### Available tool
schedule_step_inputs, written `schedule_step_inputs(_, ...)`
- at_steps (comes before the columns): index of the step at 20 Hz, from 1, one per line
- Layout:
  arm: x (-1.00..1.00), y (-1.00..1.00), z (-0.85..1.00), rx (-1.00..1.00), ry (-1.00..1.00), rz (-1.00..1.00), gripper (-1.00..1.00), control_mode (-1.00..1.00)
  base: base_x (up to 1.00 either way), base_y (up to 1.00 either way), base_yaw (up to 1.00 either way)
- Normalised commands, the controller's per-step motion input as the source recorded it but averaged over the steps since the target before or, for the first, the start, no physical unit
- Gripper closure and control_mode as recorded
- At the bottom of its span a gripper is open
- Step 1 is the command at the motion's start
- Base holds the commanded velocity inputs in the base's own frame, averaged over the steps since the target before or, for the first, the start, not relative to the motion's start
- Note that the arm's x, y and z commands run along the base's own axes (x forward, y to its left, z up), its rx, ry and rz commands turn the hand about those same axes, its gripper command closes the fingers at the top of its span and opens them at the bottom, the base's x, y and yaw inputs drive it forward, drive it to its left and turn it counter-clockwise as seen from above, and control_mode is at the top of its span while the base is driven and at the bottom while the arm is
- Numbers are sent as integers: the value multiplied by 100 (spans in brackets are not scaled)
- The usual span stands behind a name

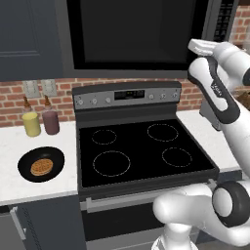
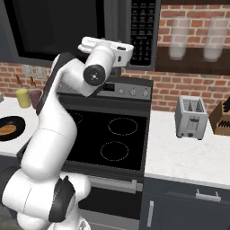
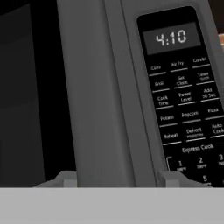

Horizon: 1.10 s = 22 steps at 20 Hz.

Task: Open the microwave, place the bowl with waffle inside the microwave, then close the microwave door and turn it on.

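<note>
End effector (image 3: pixel 118 177) at microwave door (image 3: pixel 94 87) handle

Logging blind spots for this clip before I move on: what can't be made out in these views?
- Dark grey box-shaped microwave: top cut off by the frame in both base views.
- Black button panel: right base view, labels too small.
- Small silver toaster: slot contents not visible.

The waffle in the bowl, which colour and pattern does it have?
The waffle is golden-orange with a grid pattern, clearest in the left base view.
</note>
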Motion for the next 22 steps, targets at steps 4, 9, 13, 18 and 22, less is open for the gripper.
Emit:
schedule_step_inputs(4,-100,23,26,0,0,2,100,-100,0,0,0)
schedule_step_inputs(9,-100,42,37,0,0,0,100,-100,0,0,0)
schedule_step_inputs(13,-100,60,31,-4,0,0,100,-100,0,0,0)
schedule_step_inputs(18,-100,80,37,-7,0,0,100,-100,0,0,0)
schedule_step_inputs(22,-100,96,36,-12,1,0,100,-100,0,0,0)
